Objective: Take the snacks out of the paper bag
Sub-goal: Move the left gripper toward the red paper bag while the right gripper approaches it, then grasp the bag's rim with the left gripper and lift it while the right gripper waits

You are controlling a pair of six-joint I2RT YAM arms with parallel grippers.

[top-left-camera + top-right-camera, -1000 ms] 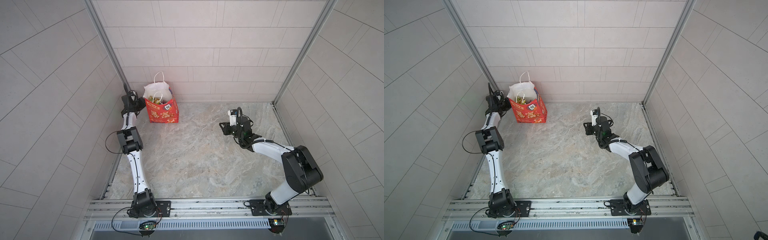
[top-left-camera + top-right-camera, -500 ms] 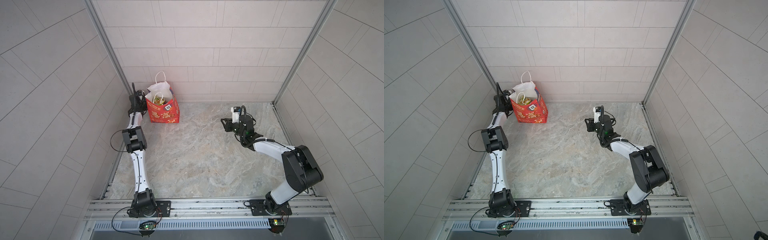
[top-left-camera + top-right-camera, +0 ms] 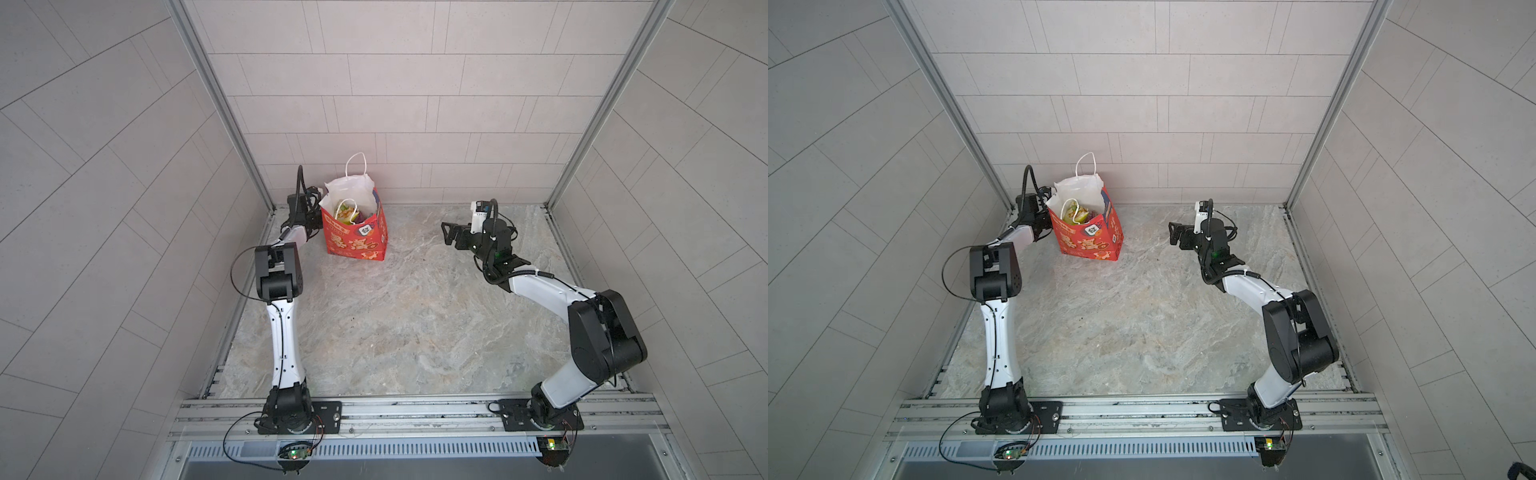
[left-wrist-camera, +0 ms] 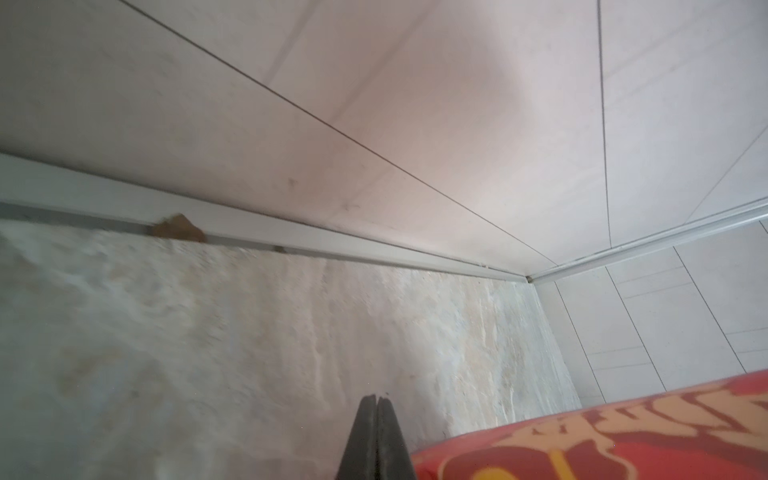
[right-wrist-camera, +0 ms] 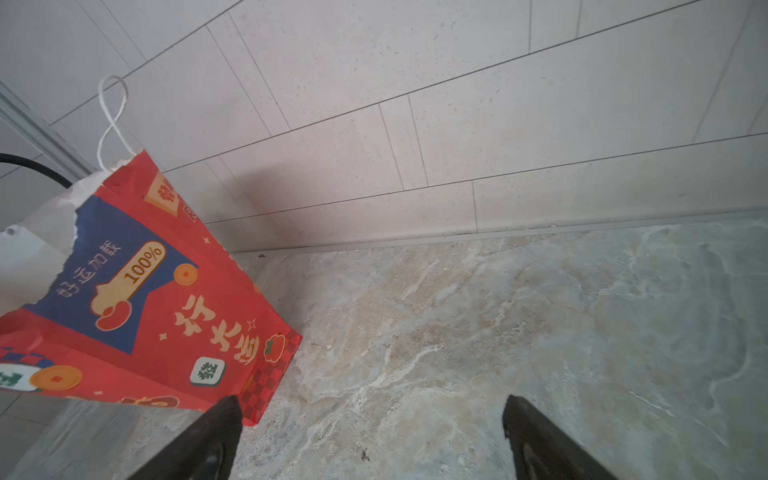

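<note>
The red paper bag (image 3: 357,239) (image 3: 1090,241) stands upright near the back left corner, its white inside and cord handles showing. Several glossy snacks (image 3: 348,213) (image 3: 1077,215), yellow-green and purple, lie inside it. My left gripper (image 3: 314,221) (image 4: 376,400) is shut and empty, low against the bag's left side (image 4: 602,440). My right gripper (image 3: 449,232) (image 3: 1177,233) (image 5: 370,409) hangs open and empty over the floor, well right of the bag (image 5: 166,311) and pointing toward it.
The back wall (image 3: 415,166) and the left wall rail (image 4: 291,237) stand close to the bag. A small brown scrap (image 4: 178,228) lies by that rail. Marbled floor (image 3: 395,324) stretches between the arms to the front metal rail (image 3: 415,411).
My right gripper has moved back slightly, still open. My left arm has moved to the right, pushing against the bag's left side, and the bag has shifted a little to the right.
</note>
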